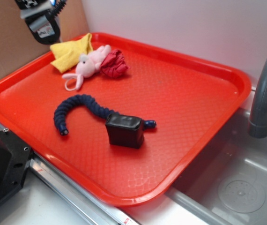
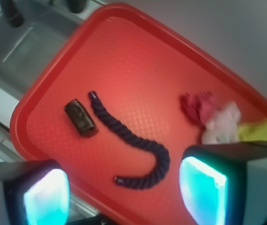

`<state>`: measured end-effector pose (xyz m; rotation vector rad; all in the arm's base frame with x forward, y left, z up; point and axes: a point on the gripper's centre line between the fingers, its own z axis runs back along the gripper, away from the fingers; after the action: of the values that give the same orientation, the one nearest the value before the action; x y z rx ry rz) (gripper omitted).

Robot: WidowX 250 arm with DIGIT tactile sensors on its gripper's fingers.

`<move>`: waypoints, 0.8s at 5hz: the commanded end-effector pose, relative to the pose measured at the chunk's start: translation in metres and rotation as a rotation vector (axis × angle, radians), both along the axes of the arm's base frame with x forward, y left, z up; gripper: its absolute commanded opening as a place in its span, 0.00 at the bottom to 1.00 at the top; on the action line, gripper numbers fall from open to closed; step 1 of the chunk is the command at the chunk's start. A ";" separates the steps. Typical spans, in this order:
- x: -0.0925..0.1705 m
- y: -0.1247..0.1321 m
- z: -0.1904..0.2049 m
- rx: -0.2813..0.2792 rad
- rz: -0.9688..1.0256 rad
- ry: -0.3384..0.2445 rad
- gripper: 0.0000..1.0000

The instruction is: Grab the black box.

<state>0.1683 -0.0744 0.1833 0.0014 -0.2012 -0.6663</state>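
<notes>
A: What is the scene resting on?

B: A red tray [image 1: 208,136] is lying across a metal counter [image 1: 44,206], its lower right edge hanging over a grey sink [image 1: 246,187]. A grey faucet [image 1: 264,93] is curving down at the right edge of the exterior frame, a pale wall [image 1: 194,28] is running behind the tray, and brown cardboard [image 1: 2,42] is standing at the upper left.

A: And the black box?

B: The black box [image 1: 124,131] is sitting near the middle of the tray, toward its lower edge. In the wrist view the black box [image 2: 80,117] is lying left of centre, its long axis slanting from upper left to lower right, glossy top facing up.

A: What else is the tray holding?

B: A dark blue rope [image 1: 79,110] is curling in a hook shape, one end passing just behind the box; whether the two are touching cannot be told. At the tray's upper left corner a pink plush toy [image 1: 89,65] is lying between a yellow cloth [image 1: 70,51] and a crumpled red cloth [image 1: 114,64].

A: And the gripper?

B: The gripper [image 2: 124,192] is hovering high above the tray, well apart from the box. Its fingers [image 2: 44,194] are standing spread wide at the bottom of the wrist frame, pinching nothing.
</notes>
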 end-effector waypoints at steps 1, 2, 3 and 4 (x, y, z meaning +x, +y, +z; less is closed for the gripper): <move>0.012 -0.031 -0.027 0.030 -0.183 0.035 1.00; 0.013 -0.042 -0.040 0.029 -0.217 0.051 1.00; 0.014 -0.051 -0.056 0.053 -0.231 0.092 1.00; 0.016 -0.057 -0.076 0.093 -0.270 0.125 1.00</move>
<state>0.1904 -0.1250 0.0995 0.0307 -0.0174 -0.9280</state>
